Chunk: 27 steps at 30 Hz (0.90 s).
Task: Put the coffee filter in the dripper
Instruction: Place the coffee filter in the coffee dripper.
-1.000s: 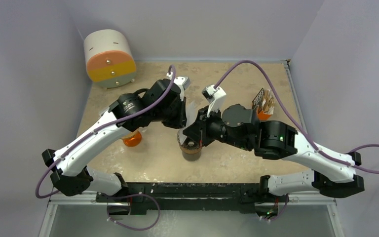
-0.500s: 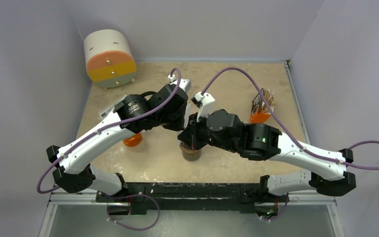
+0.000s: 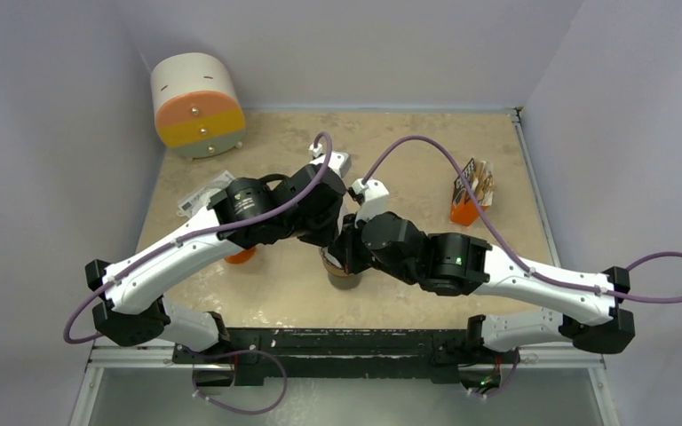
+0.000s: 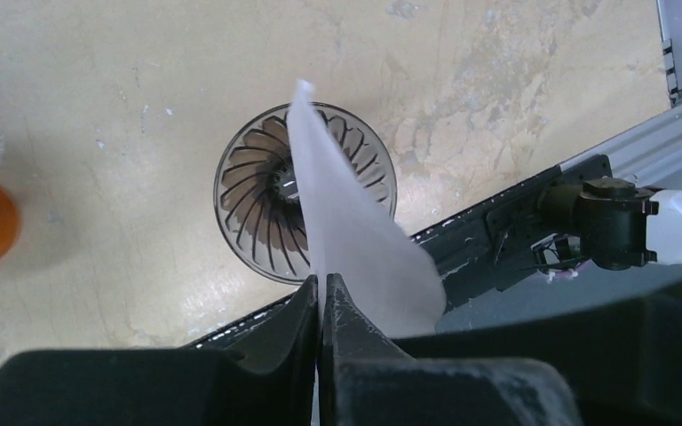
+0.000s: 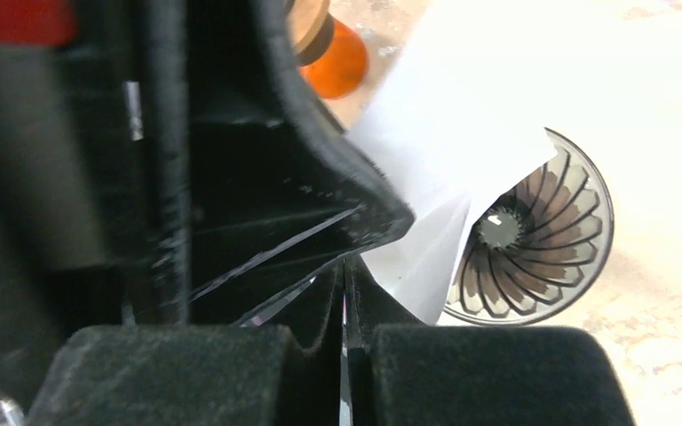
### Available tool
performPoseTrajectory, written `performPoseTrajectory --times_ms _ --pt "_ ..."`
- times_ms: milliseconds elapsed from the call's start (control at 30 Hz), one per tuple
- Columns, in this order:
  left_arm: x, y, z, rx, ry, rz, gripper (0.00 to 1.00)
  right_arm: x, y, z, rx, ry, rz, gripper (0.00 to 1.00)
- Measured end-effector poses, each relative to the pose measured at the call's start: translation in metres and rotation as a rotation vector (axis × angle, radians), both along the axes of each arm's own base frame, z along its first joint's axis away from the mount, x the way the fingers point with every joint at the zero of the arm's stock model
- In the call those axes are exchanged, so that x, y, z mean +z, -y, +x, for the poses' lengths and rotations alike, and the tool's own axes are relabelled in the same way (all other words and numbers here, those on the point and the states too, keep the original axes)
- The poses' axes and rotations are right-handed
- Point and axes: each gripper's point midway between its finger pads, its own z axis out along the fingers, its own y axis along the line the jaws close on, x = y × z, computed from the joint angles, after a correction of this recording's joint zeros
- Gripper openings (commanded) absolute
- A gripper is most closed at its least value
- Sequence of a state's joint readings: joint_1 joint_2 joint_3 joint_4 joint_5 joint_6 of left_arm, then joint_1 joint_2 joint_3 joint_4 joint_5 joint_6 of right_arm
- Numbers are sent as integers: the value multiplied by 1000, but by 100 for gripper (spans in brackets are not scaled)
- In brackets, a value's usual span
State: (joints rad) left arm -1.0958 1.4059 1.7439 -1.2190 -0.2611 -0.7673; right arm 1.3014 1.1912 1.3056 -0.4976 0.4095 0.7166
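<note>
Left wrist view: at the bottom centre the left gripper is clenched on the white filter. The filter is folded flat and stands edge-on, reaching up across the right half of the ribbed dripper on the table.

In the right wrist view the right gripper, bottom centre, has its fingers pressed together at the filter's lower edge. Whether paper lies between them cannot be told. An orange object sits at the upper middle.

From the top view both wrists meet over the dripper at the frame's centre. A small rounded chest of drawers stands upper left and a packet at right.
</note>
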Motion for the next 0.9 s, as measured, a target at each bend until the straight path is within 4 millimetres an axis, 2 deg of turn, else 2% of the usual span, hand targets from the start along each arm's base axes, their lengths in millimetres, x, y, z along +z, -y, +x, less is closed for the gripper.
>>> performPoseTrajectory --times_ms 133,400,567,733,900 --pt "0 5 -8 -19 0 -4 0 -8 7 3 -32 1 -11 0" --pt "2 8 -11 -9 22 -4 0 6 23 6 -85 12 28 0" --pt "-2 10 -25 -45 0 8 0 16 32 15 -150 43 50 0" --pt "-2 17 -40 -84 -22 -4 0 15 30 25 -204 58 18 0" --pt "-4 17 -44 -95 -31 1 0 7 25 31 -231 55 -39 0"
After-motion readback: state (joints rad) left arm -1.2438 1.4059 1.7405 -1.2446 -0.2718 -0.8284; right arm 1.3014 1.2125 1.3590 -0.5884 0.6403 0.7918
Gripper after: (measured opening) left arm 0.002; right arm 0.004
